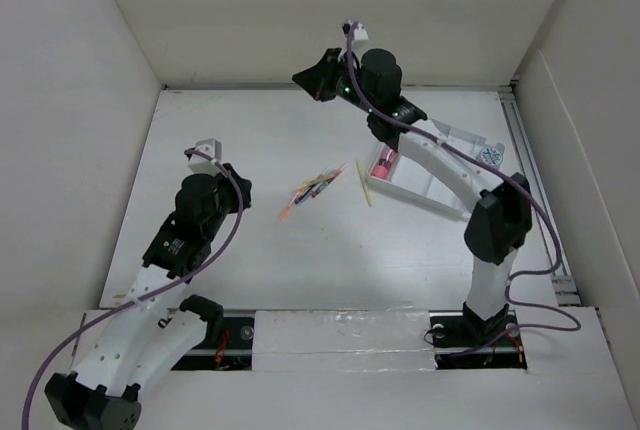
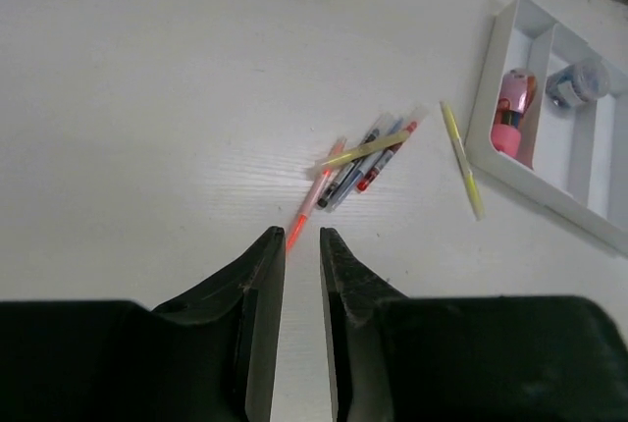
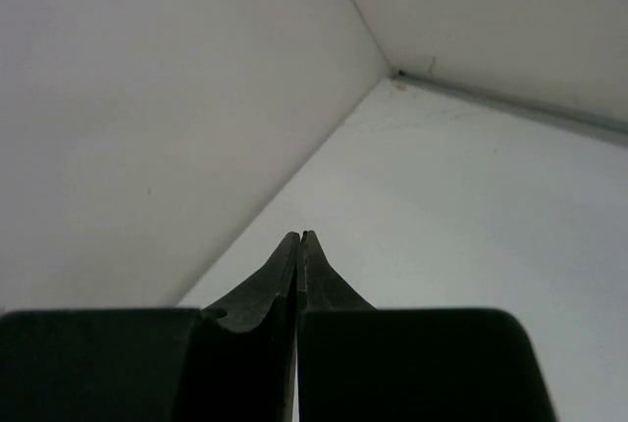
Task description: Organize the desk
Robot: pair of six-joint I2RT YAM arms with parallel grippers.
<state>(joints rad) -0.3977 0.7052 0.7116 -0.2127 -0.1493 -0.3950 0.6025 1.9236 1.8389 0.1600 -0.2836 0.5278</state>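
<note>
On the white desk (image 1: 300,260) lies a loose bunch of pens (image 1: 315,188), fanned out in the left wrist view (image 2: 365,157), with an orange pen (image 2: 314,196) at its near end. A yellow pen (image 1: 364,183) lies apart beside the tray, also plain in the left wrist view (image 2: 461,159). My left gripper (image 1: 244,188) hovers high above the desk, to the left of the orange pen, its jaws drawn to a narrow slit with nothing between them. My right gripper (image 1: 303,78) is raised near the back wall, shut and empty (image 3: 299,236), facing the back left corner.
A white compartmented tray (image 1: 430,193) stands at the right under the right arm, its rim (image 2: 486,108) near the yellow pen. It holds a pink item (image 2: 510,113) and a round grey item (image 2: 579,80). White panel walls (image 1: 90,100) enclose the desk.
</note>
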